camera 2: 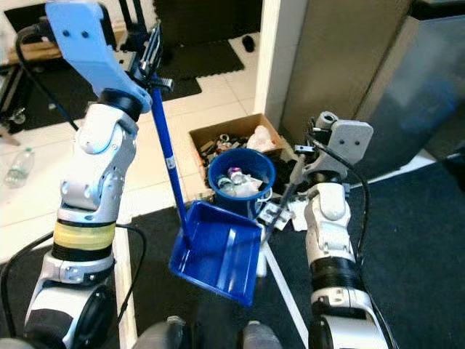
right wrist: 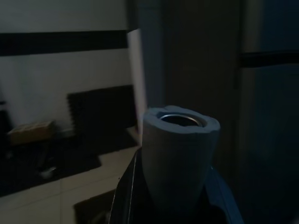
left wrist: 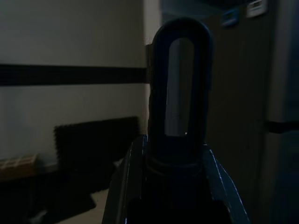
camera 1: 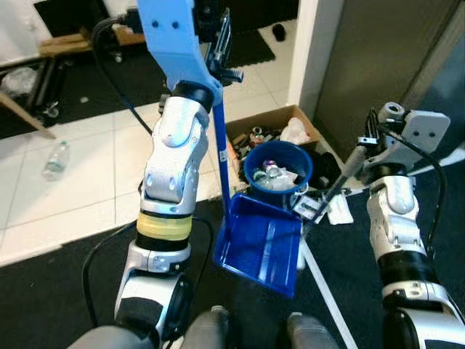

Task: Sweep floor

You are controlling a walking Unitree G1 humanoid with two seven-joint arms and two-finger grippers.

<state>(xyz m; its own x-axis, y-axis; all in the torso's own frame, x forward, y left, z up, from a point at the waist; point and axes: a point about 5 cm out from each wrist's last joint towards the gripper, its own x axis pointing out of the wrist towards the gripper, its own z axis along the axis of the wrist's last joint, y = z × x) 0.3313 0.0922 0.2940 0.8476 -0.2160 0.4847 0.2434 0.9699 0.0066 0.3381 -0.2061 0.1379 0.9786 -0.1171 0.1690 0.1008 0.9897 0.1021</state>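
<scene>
Dustpan hangs by its handle clamped in left tool; right tool grips broom pole

I can read no text, brand, number or sign anywhere in front of me. A small pale sticker sits on the blue handle of the dustpan I hold, but whatever is printed on it is too small to make out. The flat packets lying on the floor beside the blue bucket show dark print that blurs into smudges. In my left wrist view, two small light plates are fixed high on the dark panel, and their marks are too dim to read.
</scene>
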